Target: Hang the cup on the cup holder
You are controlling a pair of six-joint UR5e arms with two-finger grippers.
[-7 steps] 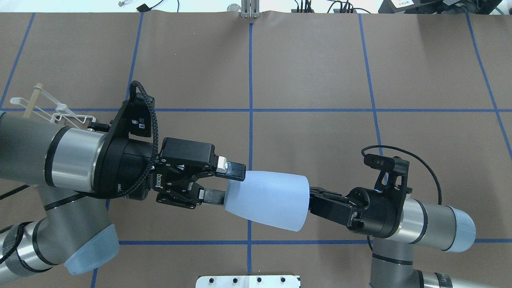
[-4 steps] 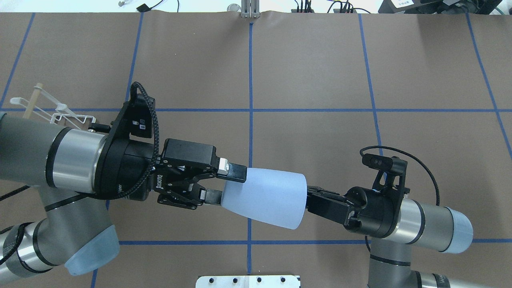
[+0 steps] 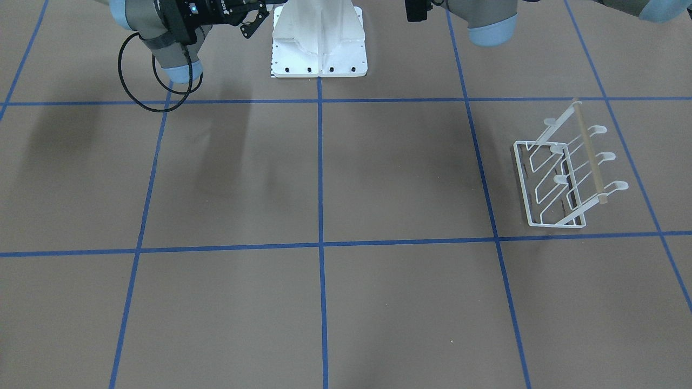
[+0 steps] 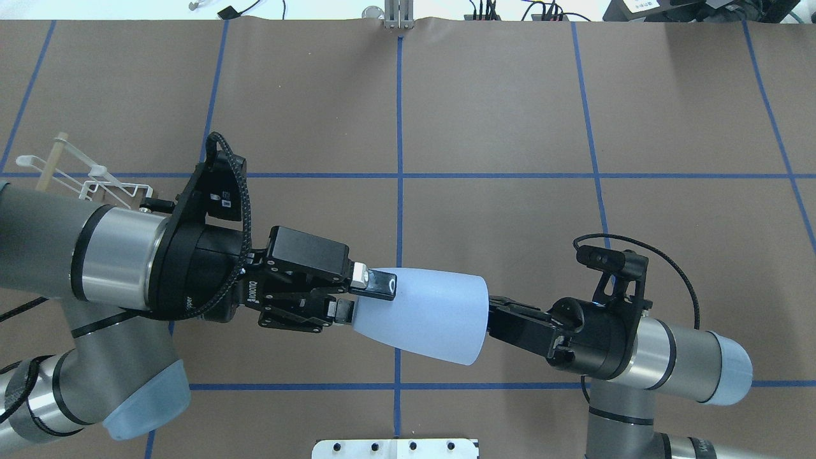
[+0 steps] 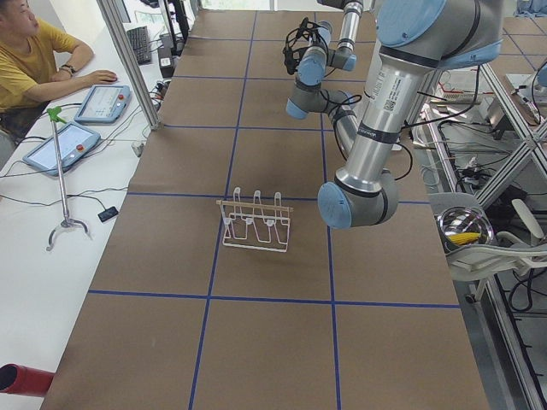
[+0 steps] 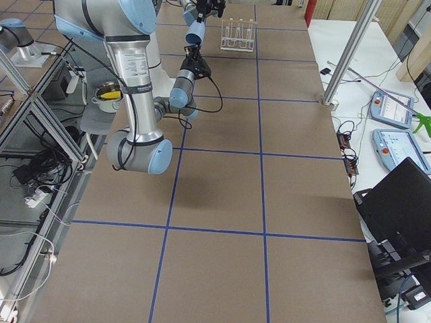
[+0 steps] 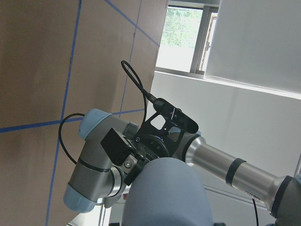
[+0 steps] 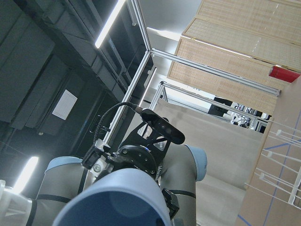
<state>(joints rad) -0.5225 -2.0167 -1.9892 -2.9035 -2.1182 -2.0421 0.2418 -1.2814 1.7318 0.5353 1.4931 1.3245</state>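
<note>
The light blue cup [image 4: 424, 315] lies on its side in the air between my two grippers, above the table's near middle. My left gripper [image 4: 366, 298] is shut on its narrow closed end, one finger over the cup and one below. My right gripper [image 4: 496, 315] is shut on the wide rim. The left wrist view shows the cup's base [image 7: 162, 193], and the right wrist view shows its open mouth [image 8: 113, 202]. The white wire cup holder [image 3: 562, 178] stands on the table at my far left. In the overhead view the cup holder [image 4: 95, 178] is partly hidden by my left arm.
The white robot pedestal [image 3: 319, 38] stands at the table's near edge. Brown paper with blue tape lines [image 4: 400, 127] covers the table. An operator [image 5: 34, 51] sits at a side desk with tablets, seen in the exterior left view.
My left gripper's fingers have closed in on the cup's narrow end. The cup and my right gripper have shifted slightly to the left.
</note>
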